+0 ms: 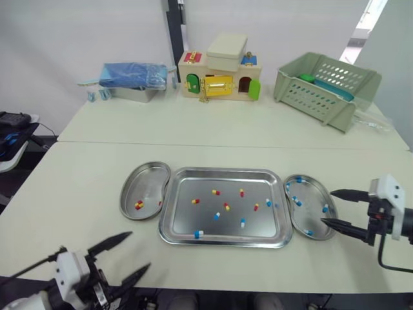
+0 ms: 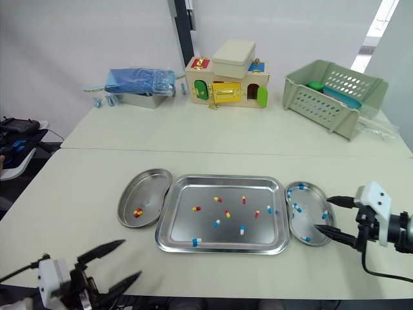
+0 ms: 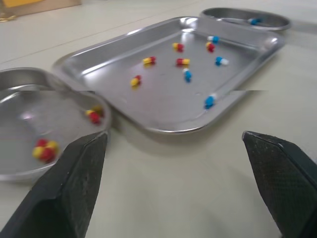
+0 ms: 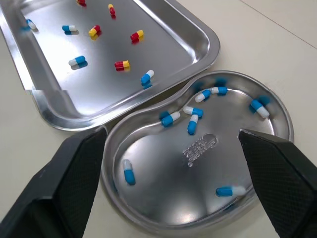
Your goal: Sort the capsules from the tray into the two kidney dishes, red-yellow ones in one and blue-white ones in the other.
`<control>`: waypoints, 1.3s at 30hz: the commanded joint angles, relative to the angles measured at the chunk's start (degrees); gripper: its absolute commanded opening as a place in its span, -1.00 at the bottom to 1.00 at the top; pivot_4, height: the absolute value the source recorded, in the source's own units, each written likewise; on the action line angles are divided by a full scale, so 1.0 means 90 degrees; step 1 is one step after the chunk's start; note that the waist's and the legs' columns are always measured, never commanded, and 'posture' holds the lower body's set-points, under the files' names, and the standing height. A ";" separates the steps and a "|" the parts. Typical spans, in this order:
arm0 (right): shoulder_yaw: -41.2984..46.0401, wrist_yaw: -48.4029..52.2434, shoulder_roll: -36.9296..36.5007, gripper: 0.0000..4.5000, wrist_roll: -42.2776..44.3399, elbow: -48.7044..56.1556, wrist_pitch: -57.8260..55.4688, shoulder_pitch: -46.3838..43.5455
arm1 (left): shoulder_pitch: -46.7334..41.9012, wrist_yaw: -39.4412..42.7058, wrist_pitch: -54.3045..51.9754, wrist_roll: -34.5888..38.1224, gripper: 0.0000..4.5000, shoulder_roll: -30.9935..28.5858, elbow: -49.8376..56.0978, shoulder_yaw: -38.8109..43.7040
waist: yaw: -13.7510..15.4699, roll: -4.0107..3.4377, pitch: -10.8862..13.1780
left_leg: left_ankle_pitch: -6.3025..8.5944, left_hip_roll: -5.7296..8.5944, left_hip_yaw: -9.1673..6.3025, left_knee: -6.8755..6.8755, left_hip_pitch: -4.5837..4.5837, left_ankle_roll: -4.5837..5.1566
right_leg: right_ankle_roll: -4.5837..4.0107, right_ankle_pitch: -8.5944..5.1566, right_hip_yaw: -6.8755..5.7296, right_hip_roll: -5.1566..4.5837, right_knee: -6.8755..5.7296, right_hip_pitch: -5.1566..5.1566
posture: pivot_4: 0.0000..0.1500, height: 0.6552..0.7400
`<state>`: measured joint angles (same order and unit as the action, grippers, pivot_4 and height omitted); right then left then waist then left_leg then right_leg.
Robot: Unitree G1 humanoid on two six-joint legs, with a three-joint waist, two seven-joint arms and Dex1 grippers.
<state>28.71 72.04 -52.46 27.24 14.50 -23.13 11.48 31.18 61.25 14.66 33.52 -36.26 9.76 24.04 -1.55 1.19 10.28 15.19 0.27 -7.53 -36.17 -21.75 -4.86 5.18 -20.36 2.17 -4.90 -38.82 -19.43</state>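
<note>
A steel tray [image 1: 187,216] lies mid-table with several red-yellow capsules [image 1: 226,206] and blue-white capsules [image 1: 199,233] scattered in it. The left kidney dish [image 1: 148,184] holds a few red-yellow capsules [image 1: 139,205]. Several blue-white capsules [image 4: 193,124] lie in the right kidney dish [image 1: 310,216]. My right gripper [image 1: 326,206] is open and empty, hovering at that dish's outer edge, its fingers straddling the dish [image 4: 163,198] in the right wrist view. My left gripper [image 1: 140,250] is open and empty, low near the table's front edge, short of the left dish [image 3: 29,99] and tray [image 3: 163,104].
Along the far side of the table stand a metal box under blue cloth [image 1: 132,81], a toy house with latches [image 1: 219,74] and a green slotted basket [image 1: 326,87]. Dark equipment [image 1: 13,123] sits off the table's left edge.
</note>
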 commanded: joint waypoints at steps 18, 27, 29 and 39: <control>0.0461 0.0741 0.0273 0.98 -0.0302 -0.1546 0.2495 0.1210 | -0.1756 -0.0123 -0.1279 -0.0677 1.00 -0.1958 -0.2388 0.1217 | -0.0090 -0.0005 0.0003 | 0.0000 -0.0004 0.0016 0.0016 0.0035 -0.0001 | -0.0001 -0.0002 0.0018 0.0001 -0.0003 0.0017 | 1.00 1.00; 0.0127 0.0589 0.1159 0.98 -0.0116 -0.0169 0.2980 0.2208 | -0.2897 0.0624 -0.2620 -0.0503 1.00 -0.2784 -0.1042 0.0085 | -0.0031 -0.0007 0.0004 | 0.0000 -0.0002 0.0017 0.0014 0.0034 -0.0002 | -0.0001 -0.0002 0.0019 -0.0001 -0.0005 0.0020 | 1.00 1.00; -0.0007 0.0455 0.1372 0.98 -0.0106 0.0162 0.3043 0.2386 | -0.3294 0.0731 -0.2897 -0.0501 1.00 -0.2856 -0.0833 -0.0294 | -0.0035 -0.0016 0.0008 | 0.0000 -0.0004 0.0012 0.0015 0.0033 -0.0001 | 0.0000 -0.0003 0.0013 0.0001 -0.0004 0.0019 | 1.00 1.00; -0.0717 -0.0451 0.1863 0.98 -0.0231 0.1349 0.2931 0.2853 | -0.5410 0.1273 -0.3609 -0.1206 1.00 -0.2429 -0.0323 -0.2742 | -0.0071 -0.0021 0.0012 | -0.0001 -0.0004 0.0016 0.0011 0.0035 -0.0002 | -0.0001 -0.0002 0.0019 0.0005 -0.0013 0.0018 | 1.00 1.00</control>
<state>22.31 69.44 -35.85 25.32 24.71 3.28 36.99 -15.78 72.21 -14.97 23.74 -57.97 5.52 1.30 -2.19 1.01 10.39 15.19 0.24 -7.40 -36.09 -21.45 -4.88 5.18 -20.38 2.33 -4.85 -38.94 -19.28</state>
